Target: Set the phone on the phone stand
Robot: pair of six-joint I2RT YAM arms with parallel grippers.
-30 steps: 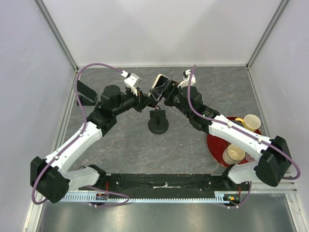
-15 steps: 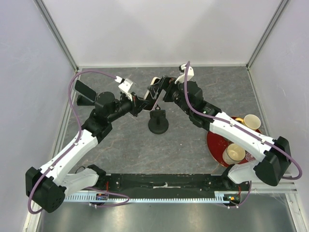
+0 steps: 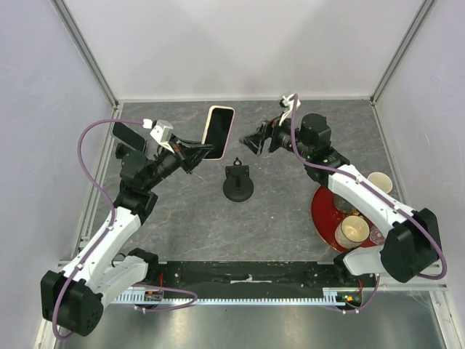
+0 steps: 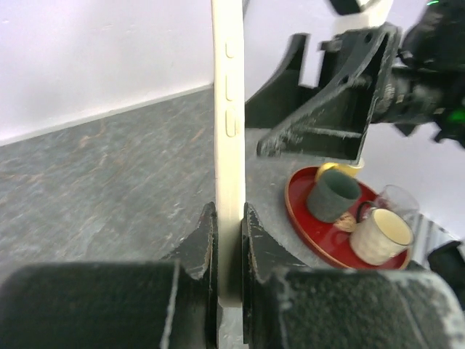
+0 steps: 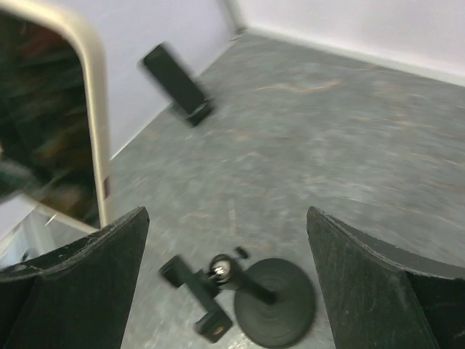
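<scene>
Seen from above, your left gripper point(image 3: 203, 150) is clamped on the lower end of the phone point(image 3: 219, 127), holding it raised at upper centre of the frame. The left wrist view shows both jaws pressed against its front and back. Your right gripper point(image 3: 254, 140) hangs just right of the phone, jaws spread wide and gripping nothing. The black phone stand point(image 3: 237, 186) sits on the table point(image 3: 189, 211) below and between them, bare; its cradle looks too small to judge its angle. The phone is lifted but not yet seated, so lowering it into the stand remains
</scene>
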